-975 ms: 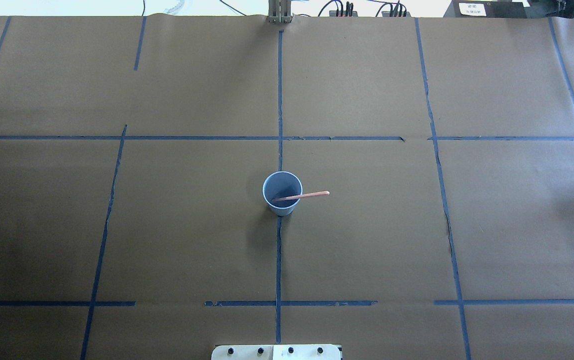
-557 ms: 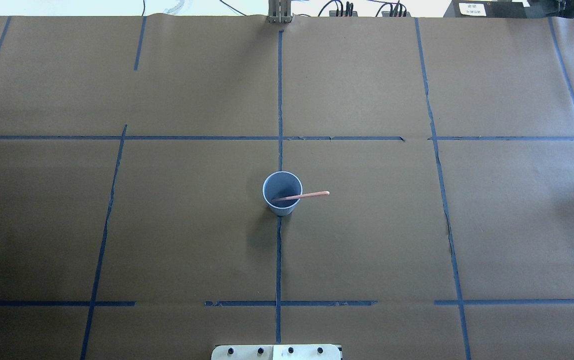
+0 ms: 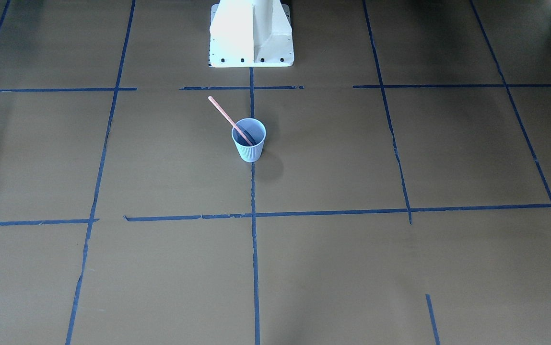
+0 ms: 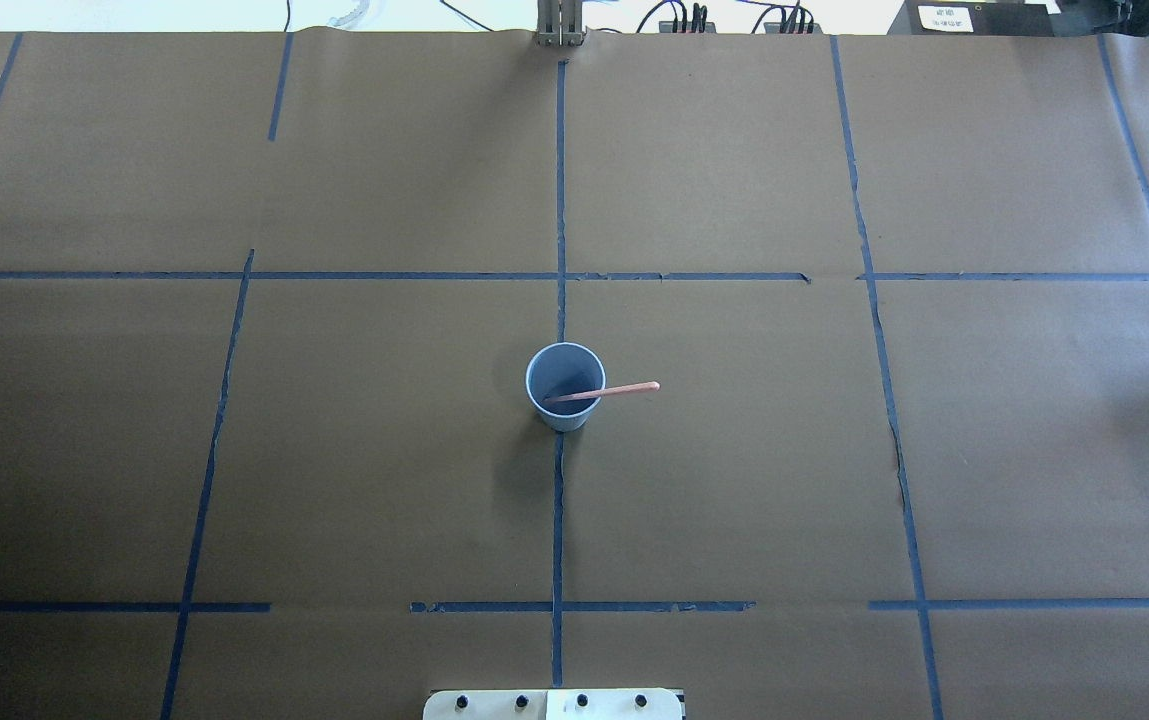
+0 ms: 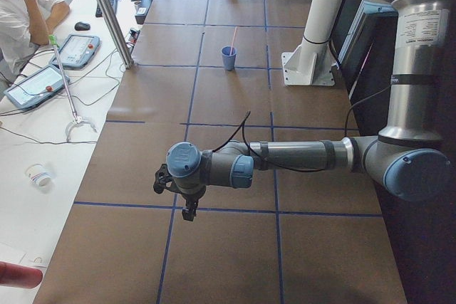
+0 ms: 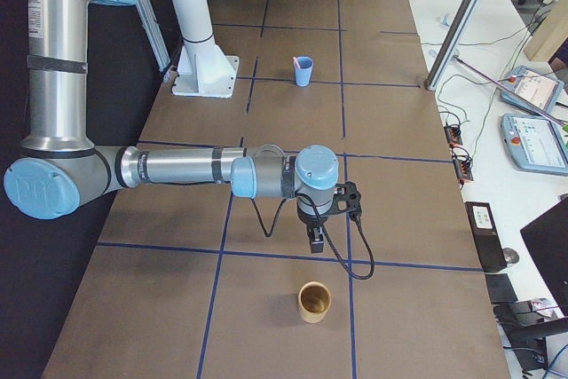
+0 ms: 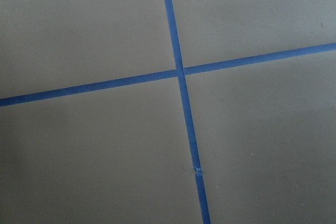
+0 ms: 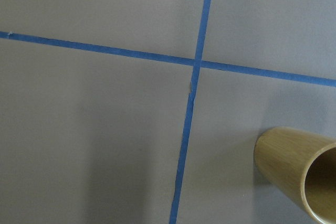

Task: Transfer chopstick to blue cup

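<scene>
Since the chopstick (image 3: 227, 117) leaned inside the blue cup (image 3: 249, 152) near the middle of the desk (image 4: 734, 480), the transfer looked complete, calling for no further move; the left pincer (image 5: 189, 211) and right pincer (image 6: 316, 241) hung near opposite desk ends, with their opening impossible to tell and nothing seen in either.

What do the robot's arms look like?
The left arm and right arm are shiny silver tubes with round light-blue joint caps. The left gripper and right gripper are small and black. Thin black cables loop beside the wrists; white labels sit higher up.

No legible txt or nos. anywhere.
</scene>
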{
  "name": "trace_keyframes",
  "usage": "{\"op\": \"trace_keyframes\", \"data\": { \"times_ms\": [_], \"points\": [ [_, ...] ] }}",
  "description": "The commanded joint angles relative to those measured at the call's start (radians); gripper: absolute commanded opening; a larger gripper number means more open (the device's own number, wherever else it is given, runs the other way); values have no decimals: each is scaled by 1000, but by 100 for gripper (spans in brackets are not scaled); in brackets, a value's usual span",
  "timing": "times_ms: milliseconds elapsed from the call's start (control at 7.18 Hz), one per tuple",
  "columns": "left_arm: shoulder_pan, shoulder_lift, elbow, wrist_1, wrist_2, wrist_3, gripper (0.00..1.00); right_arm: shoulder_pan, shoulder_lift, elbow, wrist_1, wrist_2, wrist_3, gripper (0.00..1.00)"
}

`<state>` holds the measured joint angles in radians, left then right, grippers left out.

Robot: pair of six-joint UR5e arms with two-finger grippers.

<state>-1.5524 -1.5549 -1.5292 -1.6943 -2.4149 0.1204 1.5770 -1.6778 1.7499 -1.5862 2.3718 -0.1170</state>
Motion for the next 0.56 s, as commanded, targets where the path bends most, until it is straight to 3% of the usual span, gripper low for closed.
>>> {"op": "trace_keyframes", "data": {
  "times_ms": [0,418],
  "points": [
    [0,7,35,-13,22,-1,100,-12,-11,19,-6,-8,-7,100],
    [0,1,44,-69,17,1,100,-41,-20,19,-2,-3,-4,100]
  ]
}}
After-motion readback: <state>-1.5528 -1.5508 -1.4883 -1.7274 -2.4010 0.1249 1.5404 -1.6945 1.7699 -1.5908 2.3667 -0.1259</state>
